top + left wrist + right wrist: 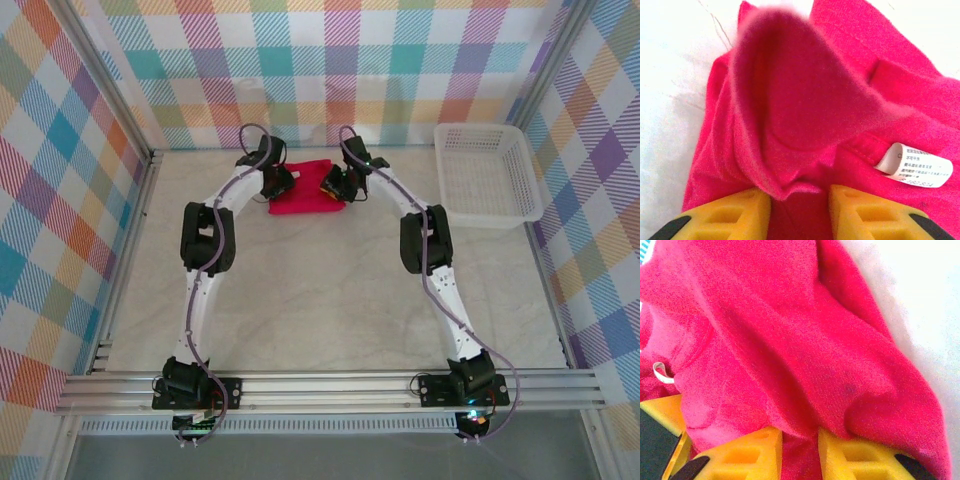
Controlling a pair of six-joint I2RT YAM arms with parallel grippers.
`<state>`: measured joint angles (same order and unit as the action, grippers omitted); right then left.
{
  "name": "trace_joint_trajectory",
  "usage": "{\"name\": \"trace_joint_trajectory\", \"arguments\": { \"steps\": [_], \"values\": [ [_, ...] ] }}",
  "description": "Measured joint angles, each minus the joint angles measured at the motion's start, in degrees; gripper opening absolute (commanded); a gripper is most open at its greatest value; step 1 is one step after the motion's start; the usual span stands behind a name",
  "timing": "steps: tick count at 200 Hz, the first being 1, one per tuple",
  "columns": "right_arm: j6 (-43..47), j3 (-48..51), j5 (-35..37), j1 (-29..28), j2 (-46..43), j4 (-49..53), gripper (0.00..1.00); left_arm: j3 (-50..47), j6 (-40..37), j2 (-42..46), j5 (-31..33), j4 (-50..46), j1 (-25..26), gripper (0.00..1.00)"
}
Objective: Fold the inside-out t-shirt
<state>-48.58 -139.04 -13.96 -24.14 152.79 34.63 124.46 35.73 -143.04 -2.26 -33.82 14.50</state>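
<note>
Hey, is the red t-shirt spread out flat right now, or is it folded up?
Folded up, not spread flat: the red t-shirt is a small, roughly rectangular packet, with loose folds standing up and its white tag showing.

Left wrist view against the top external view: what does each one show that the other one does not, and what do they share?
Left wrist view: the printed lines on the white tag, and a fold of the red t-shirt under the open yellow fingers of the left gripper. Top external view: the white basket at the far right of the table, apart from the t-shirt, and the right gripper at the t-shirt's right side. Both: the t-shirt, folded up, not spread out.
</note>
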Motion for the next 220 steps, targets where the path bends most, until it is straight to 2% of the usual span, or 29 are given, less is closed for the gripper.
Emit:
{"name": "trace_joint_trajectory", "arguments": {
  "steps": [12, 16, 21, 26, 40, 54, 59, 62, 79, 97, 122, 148, 171, 183, 199, 220],
  "values": [
    [2.0, -2.4, 0.0, 0.2, 0.8, 1.9, 0.38, 0.1, -1.0, 0.0, -0.8, 0.1, -0.5, 0.46],
    [2.9, -2.7, 0.0, 0.2, 0.8, 2.4, 0.41, 0.2, -1.1, 0.0, -1.0, 0.2, -0.6, 0.54],
    [4.2, -3.1, -0.1, 0.2, 0.7, 3.1, 0.47, 0.2, -1.6, 0.1, -1.2, 0.2, -0.7, 0.58],
    [5.0, -3.3, -0.2, 0.2, 0.4, 3.5, 0.54, 0.2, -2.6, 0.3, -1.4, 0.2, -0.7, 0.60],
    [9.0, -3.2, -0.3, 0.2, -0.9, 5.7, 0.80, -0.2, -4.2, 1.5, -1.5, -0.6, -0.7, 0.63],
    [13.6, -1.4, 0.0, 0.3, -4.5, 8.5, 1.00, -1.7, -6.3, 4.3, -0.9, -2.1, -0.7, 0.81],
    [15.2, -0.1, 0.2, 0.4, -6.6, 9.3, 1.00, -2.8, -7.4, 5.9, -0.5, -2.4, -0.8, 0.96],
    [16.5, 0.9, 0.4, 0.4, -7.8, 9.7, 1.00, -3.8, -7.3, 7.1, -0.1, -2.4, -0.8, 1.00],
    [21.6, 8.9, 2.2, 0.6, -18.4, 10.5, 1.00, -10.0, -10.2, 15.3, 2.0, -2.5, -0.5, 1.00],
    [26.5, 21.3, 4.9, 0.8, -33.7, 8.0, 1.00, -17.6, -13.2, 26.3, 5.0, -1.4, 0.3, 1.00],
    [33.1, 45.4, 12.7, 0.9, -57.6, -2.8, 1.00, -33.4, -19.0, 44.0, 11.9, 5.9, 3.1, 1.00],
    [40.7, 70.6, 24.2, 1.0, -74.1, -16.9, 1.00, -54.3, -26.5, 59.7, 18.3, 18.1, 5.8, 1.00],
    [48.2, 91.8, 32.5, 2.8, -78.7, -29.4, 1.00, -74.7, -34.9, 66.1, 22.9, 31.5, 5.5, 1.00],
    [50.8, 100.4, 34.8, 5.0, -78.8, -32.4, 1.00, -82.7, -38.1, 66.4, 23.7, 34.7, 4.8, 1.00],
    [53.2, 107.9, 36.6, 8.1, -78.8, -35.7, 1.00, -90.0, -40.1, 66.4, 24.4, 37.6, 3.7, 1.00],
    [55.3, 112.6, 38.0, 11.0, -78.2, -44.1, 1.00, -96.2, -40.5, 66.6, 24.9, 45.3, 1.6, 1.00]
  ]
}}
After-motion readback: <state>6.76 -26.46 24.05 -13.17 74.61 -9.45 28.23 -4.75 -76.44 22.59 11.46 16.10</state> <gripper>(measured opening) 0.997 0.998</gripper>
